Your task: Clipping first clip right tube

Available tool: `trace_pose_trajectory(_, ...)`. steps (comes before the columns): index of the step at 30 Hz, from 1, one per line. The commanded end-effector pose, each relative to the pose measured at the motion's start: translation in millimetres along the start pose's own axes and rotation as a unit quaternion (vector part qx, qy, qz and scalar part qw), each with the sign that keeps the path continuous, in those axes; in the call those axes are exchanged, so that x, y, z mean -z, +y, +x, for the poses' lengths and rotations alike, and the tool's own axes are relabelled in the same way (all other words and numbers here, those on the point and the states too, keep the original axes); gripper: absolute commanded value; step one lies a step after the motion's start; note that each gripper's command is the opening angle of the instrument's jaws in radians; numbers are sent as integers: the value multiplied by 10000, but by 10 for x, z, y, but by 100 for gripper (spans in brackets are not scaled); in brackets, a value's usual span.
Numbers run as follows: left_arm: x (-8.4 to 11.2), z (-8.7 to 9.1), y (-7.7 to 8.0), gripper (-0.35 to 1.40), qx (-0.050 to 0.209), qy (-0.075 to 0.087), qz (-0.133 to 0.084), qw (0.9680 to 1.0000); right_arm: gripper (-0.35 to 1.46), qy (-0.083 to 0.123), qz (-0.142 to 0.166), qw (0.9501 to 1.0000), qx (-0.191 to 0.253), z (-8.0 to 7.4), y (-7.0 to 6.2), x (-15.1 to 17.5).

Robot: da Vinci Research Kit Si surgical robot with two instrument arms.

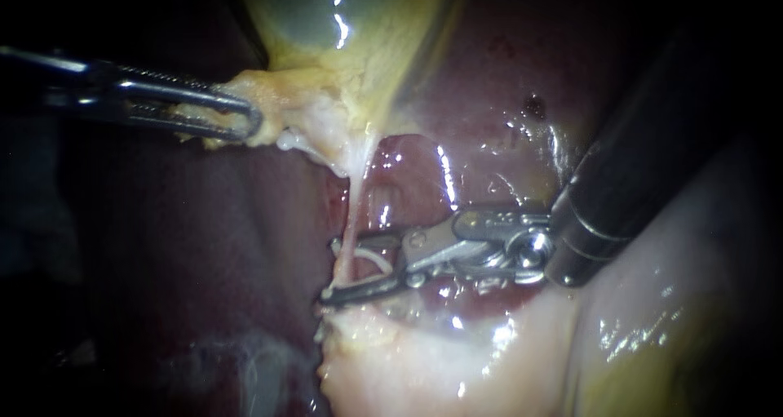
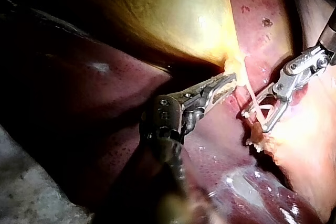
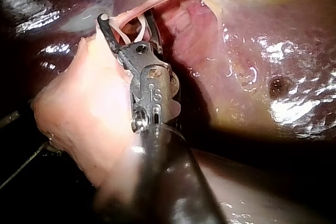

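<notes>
A thin pale tube [image 1: 352,213] runs down from the gallbladder's [image 1: 326,17] yellow neck to the pale tissue below. My right instrument [image 1: 341,268] comes in from the upper right. Its jaws are open and straddle the tube from the right, with a white clip [image 1: 373,259] seated between them. In the right wrist view these jaws [image 3: 126,24] sit astride the tube, and the clip [image 3: 137,29] shows in the gap. My left instrument [image 1: 249,121] is shut on the yellowish tissue at the gallbladder's neck and holds it to the left. The left wrist view shows that grip [image 2: 228,82].
Dark red liver [image 1: 204,246] lies to the left and behind. A pale fatty mass [image 1: 424,368] fills the lower middle, just under the right jaws. The right instrument's thick dark shaft [image 1: 644,139] crosses the upper right. A dark spot [image 1: 534,105] marks the liver surface.
</notes>
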Motion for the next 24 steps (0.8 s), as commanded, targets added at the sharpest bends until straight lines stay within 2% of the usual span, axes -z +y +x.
trace_pose_trajectory(1, 0, 0, 0, -35, 0, 0, 0, 10000, 48, -7, 6, 10000, -64, 0, -2, 0)
trace_pose_trajectory(4, 0, 0, 0, -35, 0, 0, 1, 10000, 47, 19, -28, 9995, -328, 1, -6, 1)
trace_pose_trajectory(10, 0, 0, 0, -35, -1, 0, 1, 10000, 46, -275, -344, 9971, -626, 9, -17, 12)
trace_pose_trajectory(16, 0, 0, 0, -35, -1, 0, 1, 10000, 46, -236, -405, 9963, -715, 15, -19, 27)
trace_pose_trajectory(24, 0, -1, -1, -35, -2, 0, 0, 10000, 46, -219, -389, 9959, -788, 20, -25, 29)
